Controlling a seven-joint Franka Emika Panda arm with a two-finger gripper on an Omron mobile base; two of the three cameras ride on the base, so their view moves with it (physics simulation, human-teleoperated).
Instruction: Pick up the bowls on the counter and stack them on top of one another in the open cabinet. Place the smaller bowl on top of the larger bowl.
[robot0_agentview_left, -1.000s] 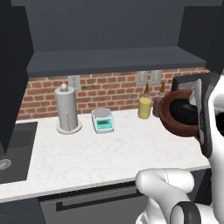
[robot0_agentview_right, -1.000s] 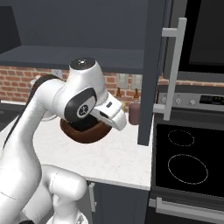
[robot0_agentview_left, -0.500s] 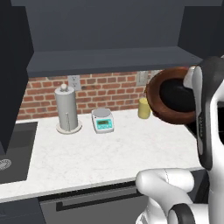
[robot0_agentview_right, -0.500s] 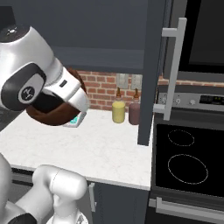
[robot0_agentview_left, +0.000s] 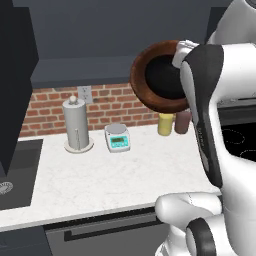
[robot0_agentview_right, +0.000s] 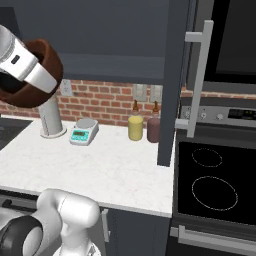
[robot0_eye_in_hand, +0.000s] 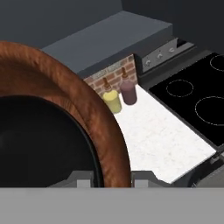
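My gripper (robot0_agentview_left: 181, 54) is shut on the rim of the larger bowl (robot0_agentview_left: 161, 76), a deep reddish-brown wood-like bowl with the smaller black bowl inside. It hangs tilted on its side in the air, level with the open cabinet (robot0_agentview_left: 75, 72) and well above the counter (robot0_agentview_left: 100, 175). From the right, the larger bowl (robot0_agentview_right: 35, 75) sits at the far left under the white hand of the gripper (robot0_agentview_right: 44, 83). In the hand view its rim (robot0_eye_in_hand: 87, 105) curves across the left half, between the fingertips of the gripper (robot0_eye_in_hand: 111, 177). The smaller black bowl is in view, nested in the larger bowl.
On the counter stand a grey paper-towel holder (robot0_agentview_left: 77, 125), a small teal scale (robot0_agentview_left: 117, 138), a yellow jar (robot0_agentview_left: 166, 123) and a maroon jar (robot0_agentview_left: 183, 121) against the brick wall. A black stovetop (robot0_agentview_right: 212, 180) lies to the right, past a tall dark panel (robot0_agentview_right: 172, 85).
The arm has lifted the larger bowl from just above the counter up to cabinet height and swung it leftward, tipping it onto its side.
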